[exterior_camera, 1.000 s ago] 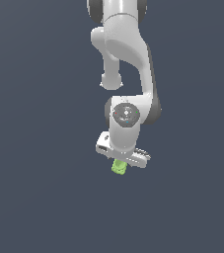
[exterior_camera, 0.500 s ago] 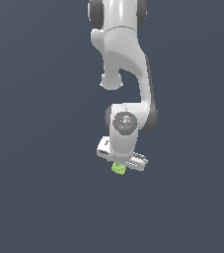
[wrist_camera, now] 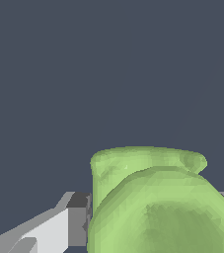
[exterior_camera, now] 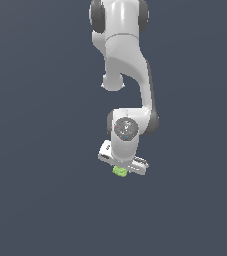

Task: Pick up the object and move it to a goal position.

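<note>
The object (exterior_camera: 120, 171) is a small lime-green blocky piece, seen just below the white hand of my arm in the exterior view. Most of it is hidden by the hand. My gripper (exterior_camera: 120, 170) is shut on it. In the wrist view the green object (wrist_camera: 153, 202) fills the lower part of the picture, close to the camera, with one grey and white finger (wrist_camera: 59, 227) pressed against its side. The other finger barely shows at the picture's edge.
The white arm (exterior_camera: 125, 75) hangs down from the top of the exterior view. Behind and below it there is only a plain dark grey-blue surface (exterior_camera: 35, 150).
My arm has drawn back toward its base and the hand has turned a little, carrying the green object slightly lower in the exterior view. The grip stays shut on it.
</note>
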Tool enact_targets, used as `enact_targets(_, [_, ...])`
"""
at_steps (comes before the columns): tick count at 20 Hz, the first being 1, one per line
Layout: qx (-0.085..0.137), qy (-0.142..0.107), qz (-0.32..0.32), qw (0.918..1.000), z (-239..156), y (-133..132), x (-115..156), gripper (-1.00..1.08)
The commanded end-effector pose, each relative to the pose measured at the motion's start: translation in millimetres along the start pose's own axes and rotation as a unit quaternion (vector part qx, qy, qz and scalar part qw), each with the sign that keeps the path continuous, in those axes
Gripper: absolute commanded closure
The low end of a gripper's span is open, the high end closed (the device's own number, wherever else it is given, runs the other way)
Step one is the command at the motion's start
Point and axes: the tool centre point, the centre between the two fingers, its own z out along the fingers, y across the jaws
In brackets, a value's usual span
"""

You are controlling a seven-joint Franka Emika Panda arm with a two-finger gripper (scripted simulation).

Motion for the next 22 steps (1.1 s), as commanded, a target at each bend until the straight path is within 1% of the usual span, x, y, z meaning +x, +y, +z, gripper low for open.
enact_targets(1, [0.0, 0.0, 0.0, 1.0, 0, 0, 0, 1.08])
enact_targets(13, [0.0, 0.0, 0.0, 1.0, -1, 4, -1, 1.08])
enact_targets(18, [0.0, 0.0, 0.0, 1.0, -4, 16, -7, 1.08])
enact_targets(22, [0.0, 0.0, 0.0, 1.0, -8, 33, -14, 1.08])
